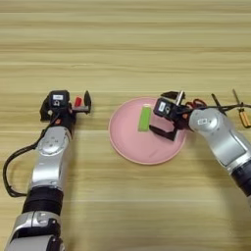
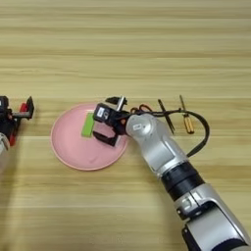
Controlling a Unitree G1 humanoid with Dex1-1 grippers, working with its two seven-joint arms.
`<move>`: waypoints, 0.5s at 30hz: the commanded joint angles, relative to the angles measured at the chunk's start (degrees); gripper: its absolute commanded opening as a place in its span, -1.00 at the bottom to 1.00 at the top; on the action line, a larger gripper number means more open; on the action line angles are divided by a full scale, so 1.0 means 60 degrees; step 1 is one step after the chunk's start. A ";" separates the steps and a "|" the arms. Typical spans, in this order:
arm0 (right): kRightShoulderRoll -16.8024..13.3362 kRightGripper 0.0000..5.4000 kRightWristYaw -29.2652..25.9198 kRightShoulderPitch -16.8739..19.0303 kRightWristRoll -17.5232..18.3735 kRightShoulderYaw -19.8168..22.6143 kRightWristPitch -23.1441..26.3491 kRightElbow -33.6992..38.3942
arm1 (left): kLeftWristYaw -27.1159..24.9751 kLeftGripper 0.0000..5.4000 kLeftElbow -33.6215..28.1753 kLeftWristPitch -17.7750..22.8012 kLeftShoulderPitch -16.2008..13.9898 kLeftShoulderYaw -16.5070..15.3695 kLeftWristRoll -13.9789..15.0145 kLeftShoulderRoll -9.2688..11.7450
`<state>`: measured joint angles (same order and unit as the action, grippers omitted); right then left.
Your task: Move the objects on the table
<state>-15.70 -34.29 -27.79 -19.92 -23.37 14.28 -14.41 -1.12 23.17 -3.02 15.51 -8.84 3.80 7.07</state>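
Wide pale plank bench (image 1: 127,44), bare across the whole far half and along the near edge between the arms. At centre, a pink plate (image 1: 132,147) lying flat, with a lime-green block (image 1: 144,118) resting on its far part, long side pointing away, clear of the rim. Right tool (image 1: 165,113) hovering over the plate's right side, its lower fingertip against the block's side; black fingers (image 1: 162,133) spread wide, one toward the far rim, one lower over the plate, nothing pinched between them. Behind the right wrist, near the plate's right edge, a cluster: a thin black pointed tool (image 2: 165,116), a slim orange-handled screwdriver (image 2: 188,123) just beside it, a bit of red (image 2: 143,107) partly hidden by the arm, and a black cable (image 2: 203,132) looping past them. Left tool (image 1: 82,103) parked well left of the plate, low by the bench, fingers apart and holding nothing. Open wood between that tool and the plate's left rim.
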 commanded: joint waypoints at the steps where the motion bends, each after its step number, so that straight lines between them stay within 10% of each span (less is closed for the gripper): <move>1: -0.0060 0.99 0.0214 -0.0084 0.0441 0.0692 0.0168 0.0218 | -0.0013 1.00 -0.0078 0.0008 -0.0050 0.0009 -0.0033 0.0072; 15: -0.0207 0.99 0.1689 -0.0284 0.2134 0.3394 0.0127 -0.0694 | -0.0822 1.00 -0.2817 0.1464 -0.0475 0.0796 -0.0033 0.0197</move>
<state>-17.33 -25.77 -27.93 -8.67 -4.86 15.72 -16.41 -5.61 7.75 4.09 13.11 -4.71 3.68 8.00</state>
